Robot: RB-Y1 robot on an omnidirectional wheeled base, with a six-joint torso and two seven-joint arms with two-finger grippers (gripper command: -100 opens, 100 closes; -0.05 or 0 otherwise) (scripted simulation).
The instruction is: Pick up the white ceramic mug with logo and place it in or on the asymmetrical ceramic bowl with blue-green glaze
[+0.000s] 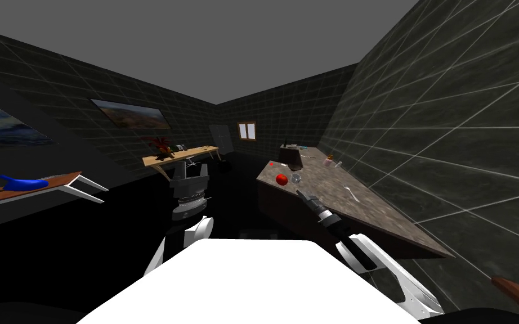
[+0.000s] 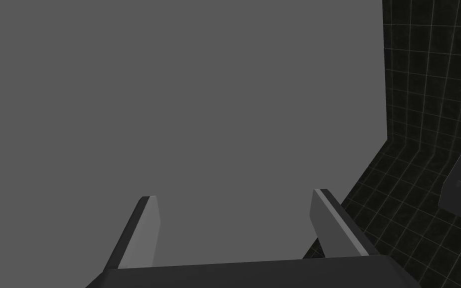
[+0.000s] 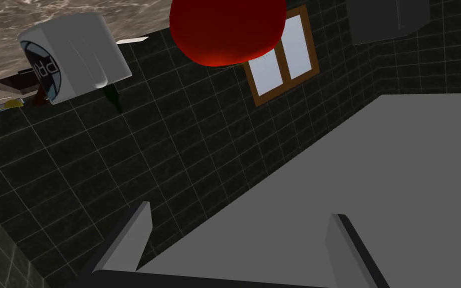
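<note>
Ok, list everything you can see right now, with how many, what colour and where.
mottled brown stone-look counter: one, brown-grey, along the right wall.
white mug with a dark round logo: one, white, on the counter's near end.
red round ball-like thing: one, red, on the counter beside the mug.
small white utensil: one, white, mid-counter.
bright blue lopsided bowl: one, blue, on a wooden shelf, far left.
light wooden table: one, tan, by the left wall, holding a red plant.
wood-framed window: one, brown frame, far wall.
left gripper: one, grey fingers, open, raised, left of the counter.
right gripper: one, grey fingers, open, just short of the mug.
</note>
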